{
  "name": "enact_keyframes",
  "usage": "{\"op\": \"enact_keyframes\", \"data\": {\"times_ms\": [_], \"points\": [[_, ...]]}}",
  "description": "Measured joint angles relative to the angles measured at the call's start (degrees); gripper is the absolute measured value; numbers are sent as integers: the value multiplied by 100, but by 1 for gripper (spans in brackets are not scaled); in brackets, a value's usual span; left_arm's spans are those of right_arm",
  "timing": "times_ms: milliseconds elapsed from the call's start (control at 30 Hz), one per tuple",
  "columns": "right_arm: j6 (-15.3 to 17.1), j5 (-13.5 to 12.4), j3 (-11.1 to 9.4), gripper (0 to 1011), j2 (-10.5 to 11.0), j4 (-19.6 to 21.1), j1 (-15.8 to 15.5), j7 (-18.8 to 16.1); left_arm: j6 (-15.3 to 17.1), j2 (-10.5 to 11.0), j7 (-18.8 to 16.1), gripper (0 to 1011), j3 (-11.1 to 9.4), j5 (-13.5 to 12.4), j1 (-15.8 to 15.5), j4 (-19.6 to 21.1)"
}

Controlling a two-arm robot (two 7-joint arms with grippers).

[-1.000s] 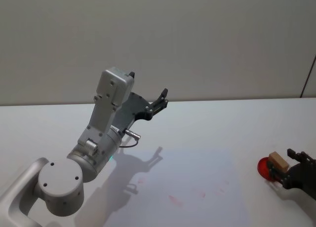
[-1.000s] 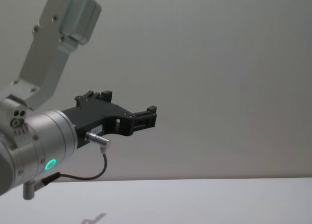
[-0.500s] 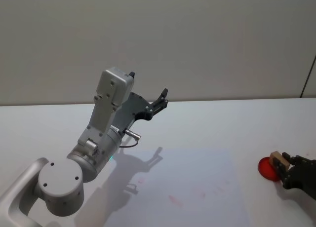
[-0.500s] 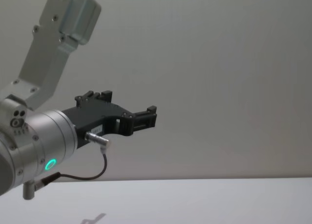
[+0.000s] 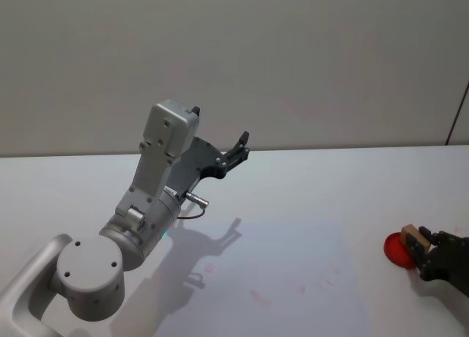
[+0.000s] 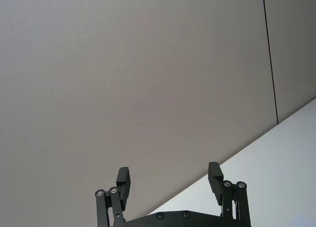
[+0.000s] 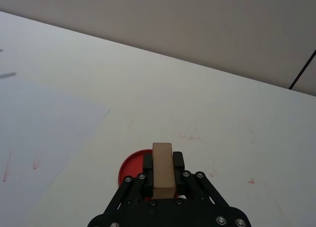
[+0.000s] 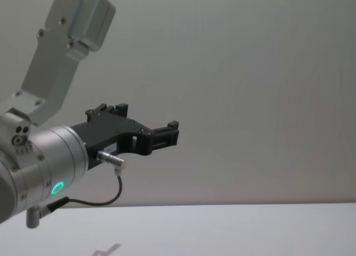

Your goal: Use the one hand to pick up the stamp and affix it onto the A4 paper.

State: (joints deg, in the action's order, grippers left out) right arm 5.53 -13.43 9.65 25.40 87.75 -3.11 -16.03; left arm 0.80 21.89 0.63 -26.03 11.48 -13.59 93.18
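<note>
A plain grey wall [image 5: 293,58] backs the white surface [image 5: 308,183], where a pale A4 paper sheet [image 5: 293,264] lies. Just right of it, the black right gripper [image 7: 163,160] clamps the brown wooden stamp block [image 7: 163,175] at a round red pad [image 5: 394,250]. The left gripper [image 6: 169,180] is raised, fingers apart.

My R pincer [image 7: 163,162]: black. Stamp [image 7: 163,173]: plain light-brown wood. Ink pad [image 7: 129,171]: solid red. A4 paper [image 7: 39,128]: white w/ faint red smudges. Table [image 7: 222,103]: white, few red marks. My L pincer [image 6: 169,178]: black; wrist [image 8: 55,156] silver, green light [image 8: 57,187].
</note>
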Motion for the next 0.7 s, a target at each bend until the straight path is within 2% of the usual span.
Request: {"op": "enact_keyframes", "data": {"times_ms": [700], "points": [[-28,61,0,225,-2,-41,-32,60,0,0,0,1001,0,0,0,0]]}}
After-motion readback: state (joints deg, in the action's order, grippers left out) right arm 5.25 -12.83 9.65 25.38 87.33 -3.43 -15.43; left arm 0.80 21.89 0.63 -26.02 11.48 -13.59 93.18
